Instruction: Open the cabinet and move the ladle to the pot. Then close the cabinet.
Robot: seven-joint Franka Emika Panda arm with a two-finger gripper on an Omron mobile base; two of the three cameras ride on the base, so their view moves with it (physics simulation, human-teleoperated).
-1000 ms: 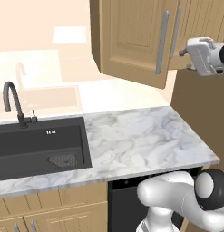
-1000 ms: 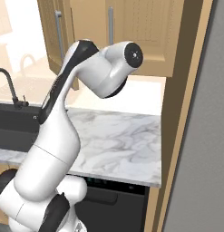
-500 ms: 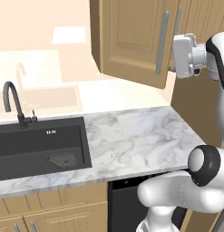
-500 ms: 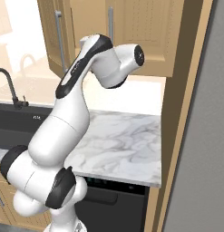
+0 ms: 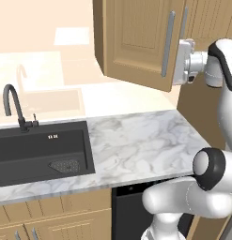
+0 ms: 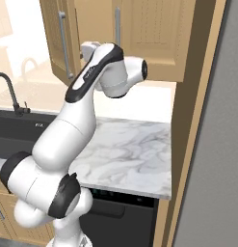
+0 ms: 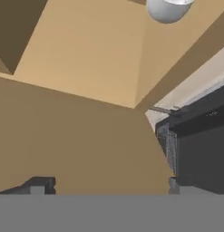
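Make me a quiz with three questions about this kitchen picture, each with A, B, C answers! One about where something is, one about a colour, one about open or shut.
1. Where is the gripper?
A. Down in the sink
B. Up beside the swung-out cabinet door
C. Resting on the counter

2. What colour is the sink?
A. Black
B. White
C. Red

3. How does the left door of the cabinet stand?
A. Shut flat
C. Taken off
B. Swung open

Answers:
1. B, the left base view shows the hand up high at the door's outer edge, by its grey handle.
2. A, the basin is dark black next to the marble counter.
3. B, the door angles out from the cabinet front in both base views.
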